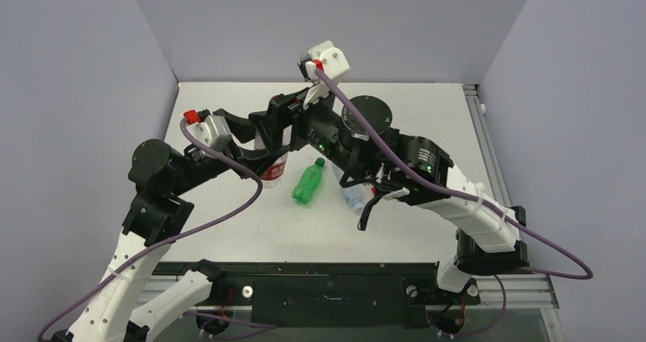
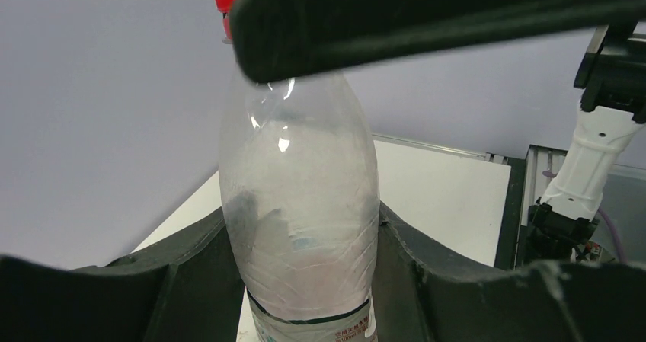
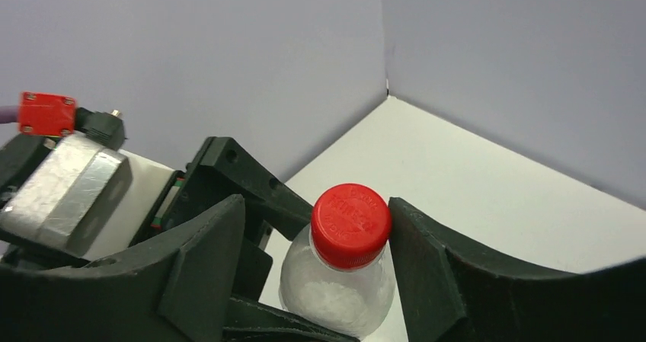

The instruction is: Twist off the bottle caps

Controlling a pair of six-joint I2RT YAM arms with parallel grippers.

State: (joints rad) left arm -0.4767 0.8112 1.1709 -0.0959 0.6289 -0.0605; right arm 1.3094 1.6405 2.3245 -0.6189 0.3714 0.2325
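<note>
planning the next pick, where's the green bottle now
In the top view the green bottle lies on its side near the middle of the table, between the upright red-label bottle in the left gripper and a clear bottle under the right arm.

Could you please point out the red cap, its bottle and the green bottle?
red cap point(image 3: 352, 215), right wrist view, its top face.
clear bottle point(image 2: 299, 205), left wrist view, mid-body.
green bottle point(image 1: 307, 183), top external view, mid-body.

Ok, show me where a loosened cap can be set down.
Bare table far right, between right arm and rail, and near front, below the green bottle. Crowded mid-table: left arm, red-capped bottle, pale bottle.
</note>
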